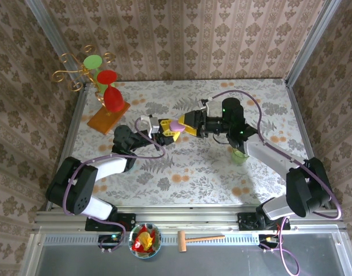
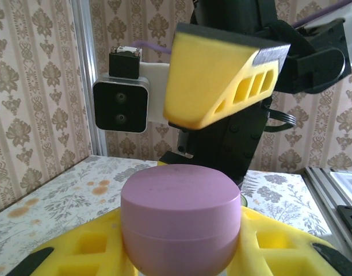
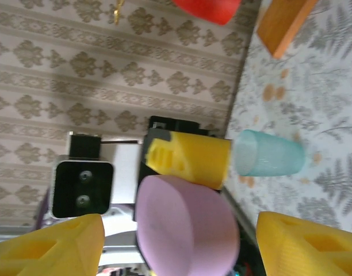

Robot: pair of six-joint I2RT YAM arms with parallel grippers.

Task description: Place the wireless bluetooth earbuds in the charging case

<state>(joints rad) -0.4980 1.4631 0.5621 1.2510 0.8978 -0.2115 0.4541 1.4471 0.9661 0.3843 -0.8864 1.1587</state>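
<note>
My left gripper (image 1: 167,131) is shut on the lilac oval charging case (image 1: 176,125), holding it above the middle of the table. In the left wrist view the case (image 2: 180,221) sits between the yellow fingers (image 2: 78,253) with its lid closed. My right gripper (image 1: 184,122) faces it from the right and is open. Its yellow fingers (image 3: 49,247) stand on either side of the case (image 3: 184,227) with a gap on both sides. One right finger (image 2: 216,80) hangs just above the lid. The earbuds are out of view.
A teal cup (image 3: 268,160) stands upright on the floral table beyond the case. A pale green cup (image 1: 239,155) stands under the right arm. Red and green cups on a gold stand with a wooden base (image 1: 108,118) occupy the back left.
</note>
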